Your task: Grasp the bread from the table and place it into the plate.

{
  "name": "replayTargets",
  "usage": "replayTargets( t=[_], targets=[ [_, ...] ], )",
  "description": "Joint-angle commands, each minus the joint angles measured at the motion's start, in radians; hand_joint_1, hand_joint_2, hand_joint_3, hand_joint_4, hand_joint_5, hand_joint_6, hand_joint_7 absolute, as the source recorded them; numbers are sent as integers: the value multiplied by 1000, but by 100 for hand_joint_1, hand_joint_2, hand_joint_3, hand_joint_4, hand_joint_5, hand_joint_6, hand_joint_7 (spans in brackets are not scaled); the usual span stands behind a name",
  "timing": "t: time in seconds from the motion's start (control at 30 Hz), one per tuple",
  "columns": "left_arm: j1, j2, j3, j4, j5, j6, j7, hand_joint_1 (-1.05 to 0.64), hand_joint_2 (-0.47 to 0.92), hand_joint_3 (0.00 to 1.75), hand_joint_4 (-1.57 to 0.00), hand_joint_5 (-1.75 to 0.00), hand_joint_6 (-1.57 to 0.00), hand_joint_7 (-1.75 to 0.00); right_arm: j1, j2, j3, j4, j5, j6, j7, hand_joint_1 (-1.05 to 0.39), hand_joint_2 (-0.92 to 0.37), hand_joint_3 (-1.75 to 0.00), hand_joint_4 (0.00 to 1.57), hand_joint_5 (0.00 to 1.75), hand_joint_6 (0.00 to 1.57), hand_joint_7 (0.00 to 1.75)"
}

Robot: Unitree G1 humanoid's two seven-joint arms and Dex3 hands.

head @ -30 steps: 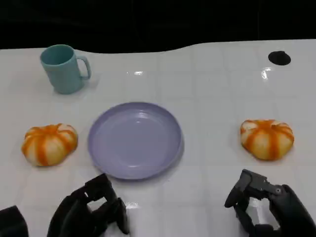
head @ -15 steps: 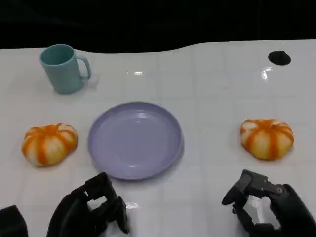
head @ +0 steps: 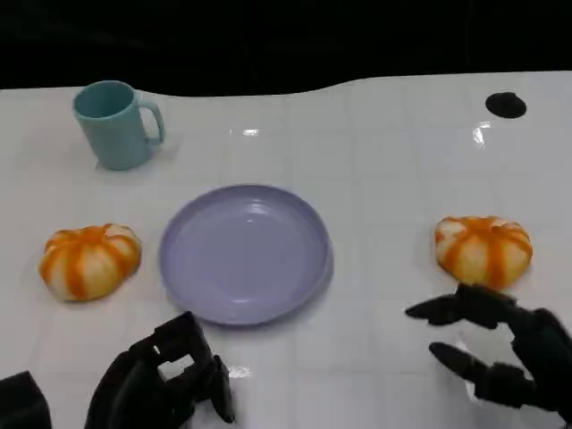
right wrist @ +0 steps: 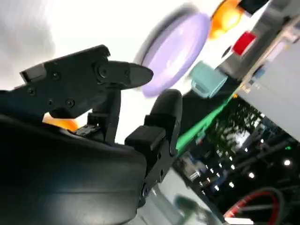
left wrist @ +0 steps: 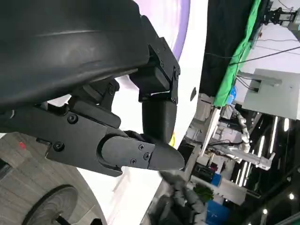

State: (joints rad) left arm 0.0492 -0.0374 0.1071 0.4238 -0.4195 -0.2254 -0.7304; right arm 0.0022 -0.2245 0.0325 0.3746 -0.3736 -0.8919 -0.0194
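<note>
Two orange-and-white striped bread buns lie on the white table: one (head: 89, 260) left of the lilac plate (head: 245, 253), one (head: 483, 250) to its right. The plate holds nothing. My right hand (head: 500, 356) hovers just in front of the right bun with its fingers spread, holding nothing. In the right wrist view, the right hand's fingers (right wrist: 117, 75) extend toward the plate (right wrist: 176, 51), with a sliver of orange bread (right wrist: 61, 123) beside the palm. My left hand (head: 165, 380) rests near the table's front edge below the plate, fingers curled in with nothing in them; the left wrist view shows its fingers (left wrist: 140, 157) folded.
A teal mug (head: 113, 123) stands at the back left. A black round hole (head: 505, 105) marks the table at the back right. The table's far edge runs along a dark background.
My right hand has opened its fingers and moved slightly right and forward, closer to the right bun. The left hand, buns, plate and mug are unmoved.
</note>
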Motion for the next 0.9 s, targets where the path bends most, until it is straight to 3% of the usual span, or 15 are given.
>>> replayTargets(
  t=[0.03,0.17,0.4,0.63,0.9],
  targets=[
    [-3,15,0,4,8,-13,-4,-65,92,21,-81,-175,-71,-158,-1,-49,-45,-69,-127,26,-108,-37,-92,-14,31,69,46,39],
    [-1,12,1,-1,6,-10,0,-64,92,22,-81,-175,-70,-159,-8,-77,-70,-115,-239,69,-212,-36,-92,-13,35,54,54,21],
    [-4,9,2,5,8,-15,4,-64,92,22,-80,-175,-69,-158,-16,-141,-64,-198,-407,198,-325,-35,-92,-7,30,42,53,8],
    [-6,4,2,3,5,-10,3,-64,92,23,-79,-175,-69,-158,-53,-193,-19,-328,-584,495,-237,-49,-91,-2,13,34,38,0],
    [2,3,1,-11,7,-1,12,-65,92,21,-80,-175,-69,-159,-109,-221,69,-329,-645,655,-187,-57,-86,0,9,39,33,0]
  ],
)
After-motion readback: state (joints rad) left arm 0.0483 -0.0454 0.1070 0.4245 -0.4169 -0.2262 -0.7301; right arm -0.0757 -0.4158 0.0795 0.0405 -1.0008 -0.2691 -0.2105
